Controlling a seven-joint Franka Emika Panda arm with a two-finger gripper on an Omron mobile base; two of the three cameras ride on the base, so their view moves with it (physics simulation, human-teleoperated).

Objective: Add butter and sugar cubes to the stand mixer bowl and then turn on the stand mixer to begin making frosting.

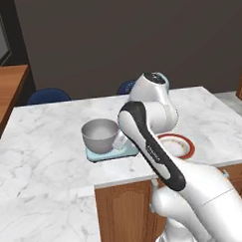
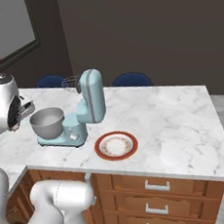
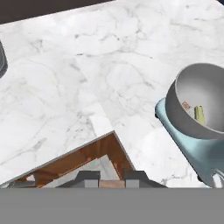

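Note:
The light blue stand mixer [image 2: 90,102] stands on the marble island with its head tilted up and the whisk [image 2: 70,82] raised. Its grey stand mixer bowl [image 2: 47,122] [image 1: 99,134] [image 3: 201,101] sits on the mixer's base. Inside the bowl lie the pale yellowish butter [image 3: 199,113] and one tan sugar cube [image 3: 186,105]. My gripper [image 2: 29,107] [image 3: 111,180] hovers just left of the bowl, over the counter's front edge. It is shut, and a small tan piece that looks like a sugar cube shows between its tips.
A white plate with a red-orange rim [image 2: 116,145] [image 1: 178,146] lies right of the mixer. Blue chairs [image 2: 132,79] [image 1: 48,95] stand behind the island [image 2: 173,117]. A wooden table [image 1: 4,90] is at the far left. Wooden cabinet fronts [image 3: 83,159] drop below the counter edge.

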